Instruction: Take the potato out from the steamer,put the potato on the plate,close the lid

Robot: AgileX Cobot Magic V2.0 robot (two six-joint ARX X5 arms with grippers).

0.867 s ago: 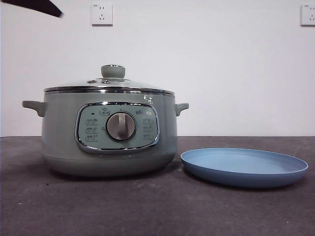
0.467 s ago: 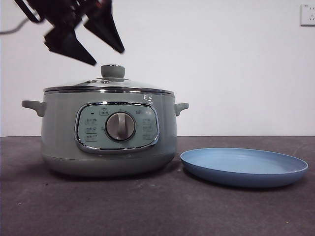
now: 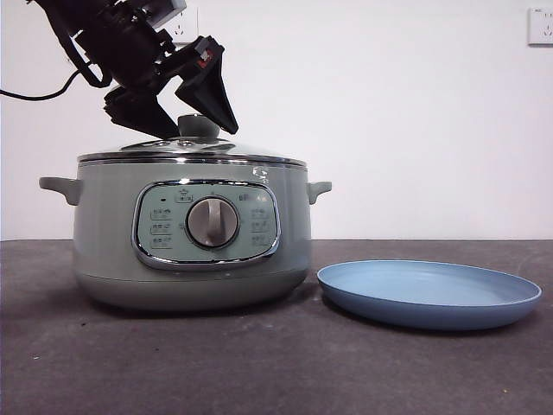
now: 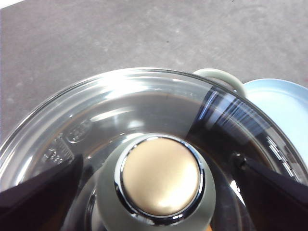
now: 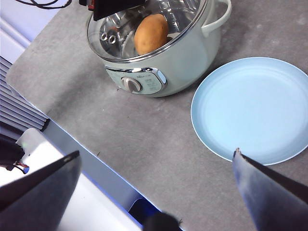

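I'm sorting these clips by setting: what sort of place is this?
Probably a lab test bench, not a home kitchen: a bare white wall with sockets, a plain gray table, and only a steamer and a blue plate set out, with the left gripper at the lid.

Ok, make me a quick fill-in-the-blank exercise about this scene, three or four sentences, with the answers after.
1. The left gripper has its open jaws on either side of the lid's ____.
2. The potato lies inside the ____.
3. The lid is ____ the steamer.
4. The plate holds ____.

Answers: knob; steamer; on; nothing
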